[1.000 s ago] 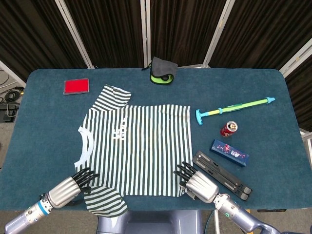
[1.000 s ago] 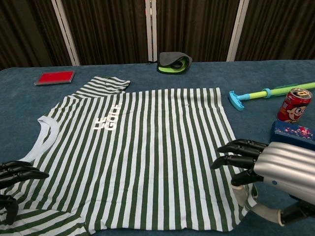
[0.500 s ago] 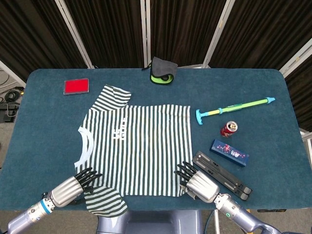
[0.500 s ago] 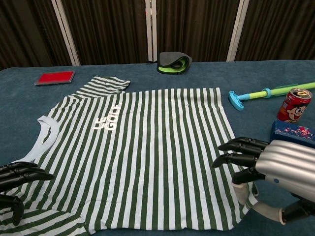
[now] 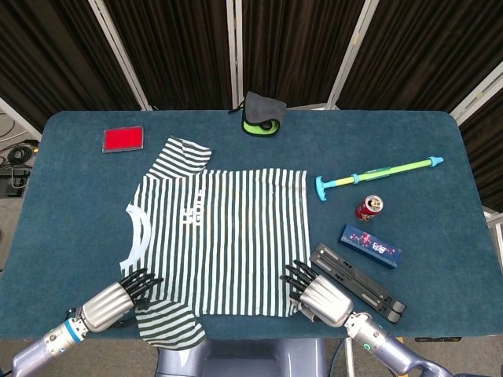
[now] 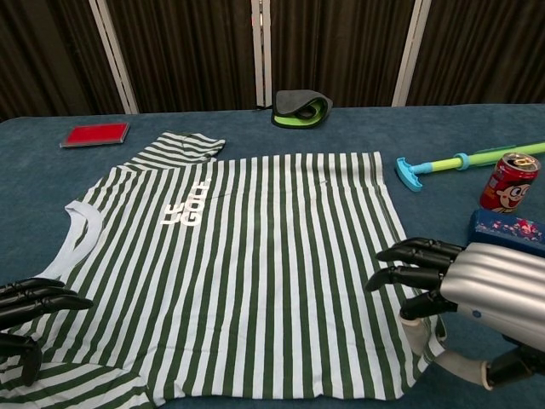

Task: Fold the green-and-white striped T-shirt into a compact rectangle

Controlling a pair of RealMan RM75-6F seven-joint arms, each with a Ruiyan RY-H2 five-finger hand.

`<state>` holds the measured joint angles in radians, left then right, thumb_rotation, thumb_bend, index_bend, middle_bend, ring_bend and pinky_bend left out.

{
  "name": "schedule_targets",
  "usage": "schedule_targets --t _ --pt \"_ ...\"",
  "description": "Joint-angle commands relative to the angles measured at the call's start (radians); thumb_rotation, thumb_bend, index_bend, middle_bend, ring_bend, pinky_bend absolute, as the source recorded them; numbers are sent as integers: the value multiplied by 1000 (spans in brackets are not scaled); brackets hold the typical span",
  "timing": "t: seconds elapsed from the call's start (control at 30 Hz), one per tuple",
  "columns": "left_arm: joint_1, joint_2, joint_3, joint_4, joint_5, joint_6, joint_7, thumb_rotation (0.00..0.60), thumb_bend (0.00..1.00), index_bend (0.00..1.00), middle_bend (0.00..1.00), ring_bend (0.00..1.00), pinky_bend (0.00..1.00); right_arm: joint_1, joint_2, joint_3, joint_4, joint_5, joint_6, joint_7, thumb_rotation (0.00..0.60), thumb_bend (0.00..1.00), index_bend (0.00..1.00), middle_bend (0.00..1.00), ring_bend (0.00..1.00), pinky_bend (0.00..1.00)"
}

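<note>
Head view: the T-shirt [image 5: 216,236] lies spread flat on the blue desk [image 5: 71,212], collar to the left, hem to the right, one sleeve pointing to the far edge and the other hanging at the near edge. The left hand [image 5: 118,297] sits at the near sleeve, its dark fingers [image 5: 140,281] apart and on the cloth; no fabric is gripped. The right hand [image 5: 318,296] rests at the near hem corner, fingers spread over the edge, the corner pinched between thumb and finger. Just beside it lies a black tripod [image 5: 357,281]. Further right are a box [image 5: 370,246], a can [image 5: 368,207] and a green-and-blue stick [image 5: 377,173]. A red card [image 5: 123,139] and a dark pouch [image 5: 261,115] lie towards the far edge.

Chest view: the left hand's fingers [image 6: 38,298] reach onto the shirt's near-left part. The right hand [image 6: 477,285] pinches the hem corner between thumb and finger.
</note>
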<state>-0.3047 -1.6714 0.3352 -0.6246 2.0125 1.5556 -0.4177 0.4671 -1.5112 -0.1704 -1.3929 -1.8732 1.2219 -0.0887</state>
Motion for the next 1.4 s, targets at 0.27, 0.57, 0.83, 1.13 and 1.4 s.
schedule_targets --t 0.27,0.57,0.83,1.13,1.4 --pt "-11 -15 4 4 -6 -2 -5 600 380 469 0 0 0 3 5 1 -10 0 -2 -8 600 480 722 170 0 0" --pt "-20 -18 12 -6 -7 -9 -9 600 531 502 0 0 0 5 11 3 -19 4 -4 -11 600 482 724 175 0 0" --pt "-22 -19 15 -20 -15 -10 -13 600 531 621 0 0 0 5 11 0 -20 2 -4 -9 600 482 724 176 0 0" --pt "-14 -15 2 -47 -46 -1 -62 600 532 853 0 0 0 7 9 -4 -9 -3 -2 5 600 482 729 181 0 0" --pt "-10 10 14 -74 -32 50 -85 600 542 875 0 0 0 34 38 -32 -10 -47 3 83 600 481 737 191 0 0"
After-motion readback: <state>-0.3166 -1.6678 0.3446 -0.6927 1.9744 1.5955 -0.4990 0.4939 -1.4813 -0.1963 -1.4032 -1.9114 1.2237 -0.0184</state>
